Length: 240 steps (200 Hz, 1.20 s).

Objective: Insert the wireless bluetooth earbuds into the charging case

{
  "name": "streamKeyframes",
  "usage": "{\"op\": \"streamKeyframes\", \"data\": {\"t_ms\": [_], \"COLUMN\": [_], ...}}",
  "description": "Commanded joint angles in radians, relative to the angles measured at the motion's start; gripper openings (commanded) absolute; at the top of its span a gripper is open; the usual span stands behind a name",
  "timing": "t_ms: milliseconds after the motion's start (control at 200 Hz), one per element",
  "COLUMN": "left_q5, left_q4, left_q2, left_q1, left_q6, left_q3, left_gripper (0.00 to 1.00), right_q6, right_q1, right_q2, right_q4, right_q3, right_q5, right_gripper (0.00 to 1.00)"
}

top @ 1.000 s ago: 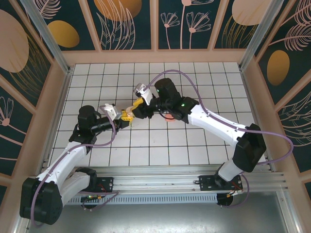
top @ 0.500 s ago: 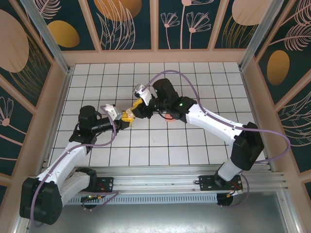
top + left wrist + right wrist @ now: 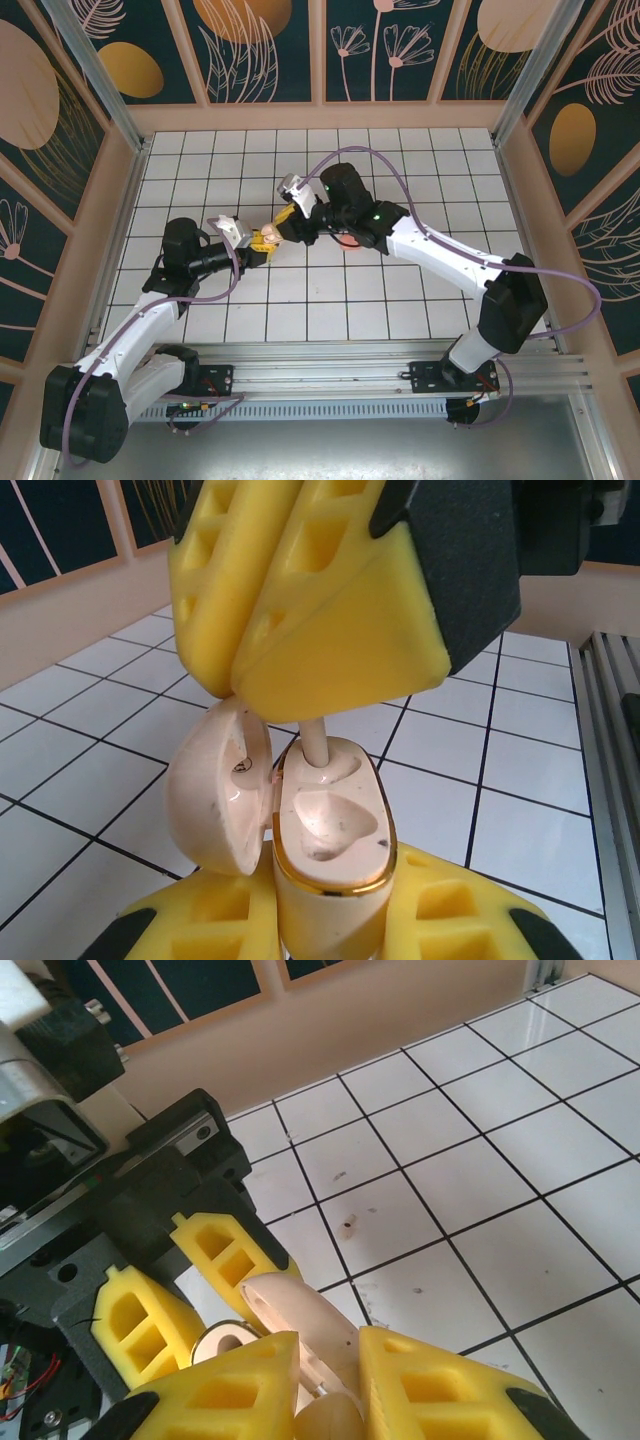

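My left gripper [image 3: 330, 925] is shut on the cream charging case [image 3: 330, 860], held upright with its gold-rimmed top showing and its lid [image 3: 215, 790] swung open to the left. The nearer earbud socket [image 3: 325, 825] is empty. My right gripper [image 3: 275, 675] hangs right above the case, shut on a pale-pink earbud whose stem [image 3: 316, 745] reaches down into the far socket. In the right wrist view the earbud [image 3: 335, 1422] sits between the yellow fingers [image 3: 235, 1390], with the lid [image 3: 300, 1315] just beyond. From above, both grippers [image 3: 268, 236] meet mid-table.
A small salmon-pink object [image 3: 349, 242] lies on the white tiled floor [image 3: 400, 170], partly under the right arm. Wooden walls enclose the floor on three sides. The arms' bases and a metal rail [image 3: 330, 375] run along the near edge.
The right gripper's fingers have drawn closer together on the earbud and edged down toward the case. The left arm and the case have stayed still.
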Motion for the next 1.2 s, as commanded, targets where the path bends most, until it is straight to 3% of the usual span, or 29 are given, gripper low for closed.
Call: {"op": "streamKeyframes", "data": {"t_ms": [0,130,490,951,1196], "left_q5": [0.011,0.012,0.012,0.015,0.021], "left_q4": [0.051,0.055,0.056,0.073,0.079], "left_q2": [-0.019,-0.017,-0.019,-0.015,-0.013], "left_q1": [-0.002,-0.003,-0.002,-0.002,-0.002], "left_q6": [0.003,-0.005,-0.008,-0.019,-0.021], "left_q3": [0.043,0.043,0.043,0.036,0.035], "left_gripper": [0.12,0.12,0.12,0.12,0.12], "right_q6": [0.004,0.006,0.052,0.201,0.296], "right_q1": [-0.006,-0.011,-0.027,-0.106,-0.133], "right_q2": [-0.031,-0.042,-0.097,-0.241,-0.245], "right_q4": [-0.011,0.004,0.073,0.259,0.330], "right_q3": [-0.037,-0.053,-0.088,-0.224,-0.316], "right_q5": [-0.066,-0.104,-0.121,-0.273,-0.318], "right_gripper": [0.22,0.22,0.43,0.48,0.41]}}
